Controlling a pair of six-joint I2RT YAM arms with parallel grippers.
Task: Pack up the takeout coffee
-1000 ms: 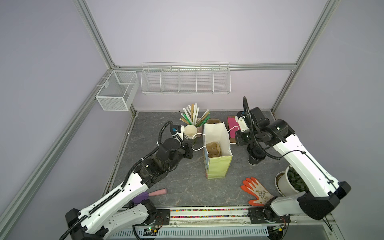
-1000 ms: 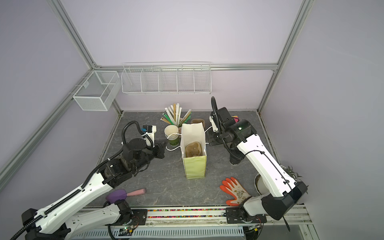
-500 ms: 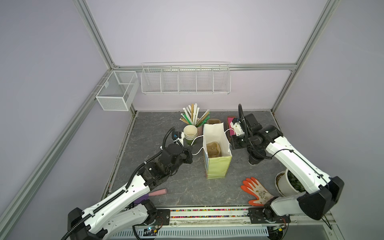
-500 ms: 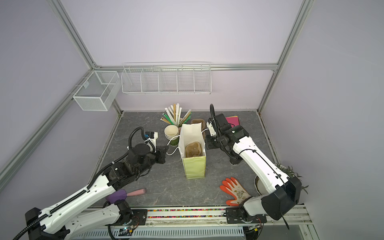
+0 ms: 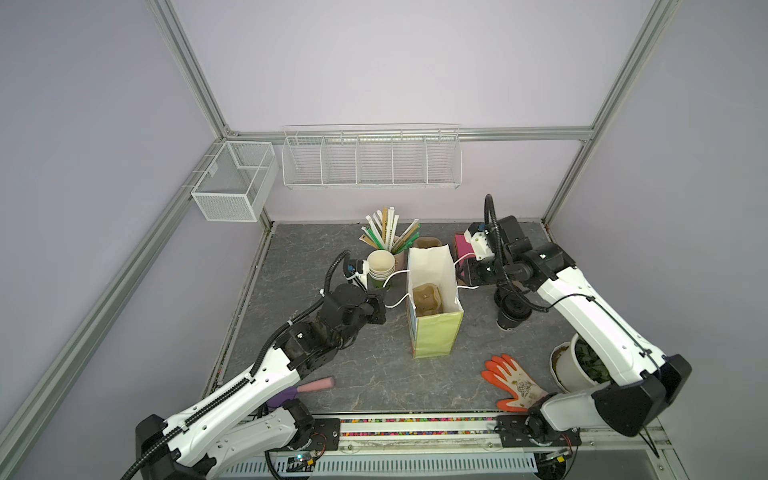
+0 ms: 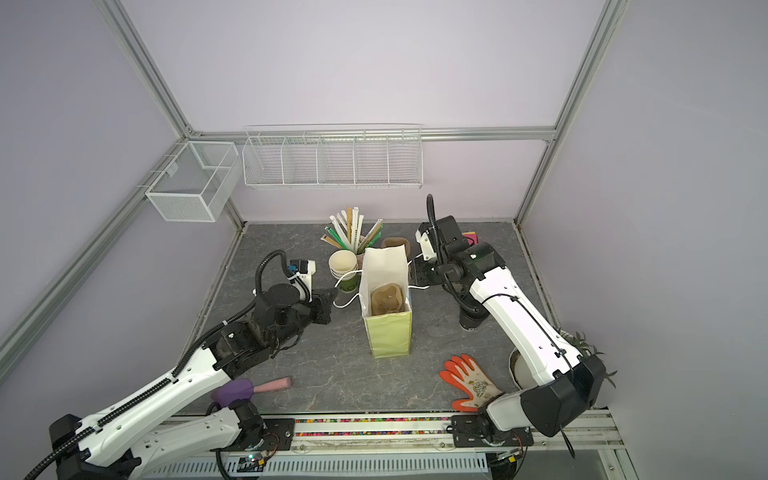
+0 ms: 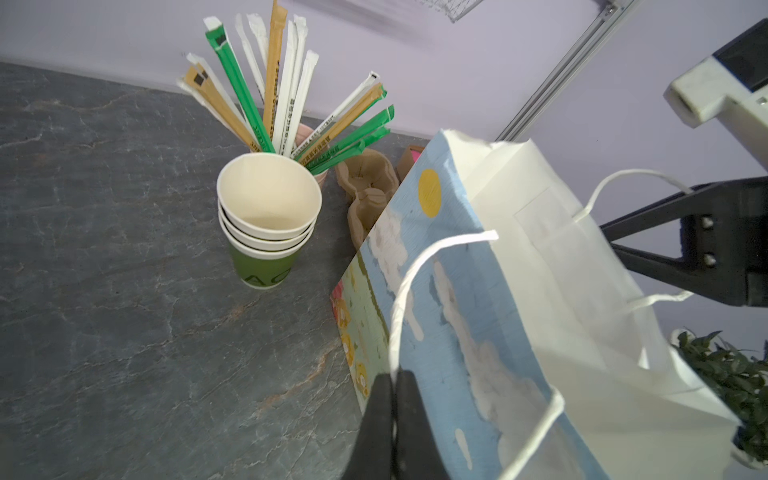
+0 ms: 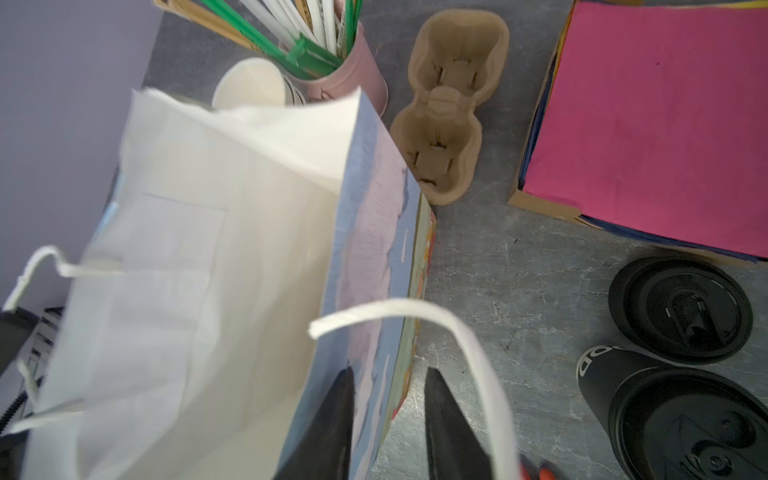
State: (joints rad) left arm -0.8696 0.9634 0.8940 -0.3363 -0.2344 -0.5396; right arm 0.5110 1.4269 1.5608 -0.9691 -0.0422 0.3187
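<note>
One handle (image 7: 415,270) of the paper bag (image 7: 478,291) pinched in the closed left gripper (image 7: 395,376), right gripper (image 8: 390,372) parted with nothing gripped, other handle (image 8: 457,328) just beside it, takeout coffee (image 8: 681,309) set upright nearby, outside the bag.

We see pale lilac walls (image 5: 374,62) edged by aluminium struts (image 5: 195,70). Well beyond the left gripper (image 5: 381,308), a white wire shelf (image 5: 371,158) hangs on the back wall, and a white mesh basket (image 5: 232,183) further to its left. Beneath it lies a grey marbled floor (image 5: 299,257), evenly lit.
</note>
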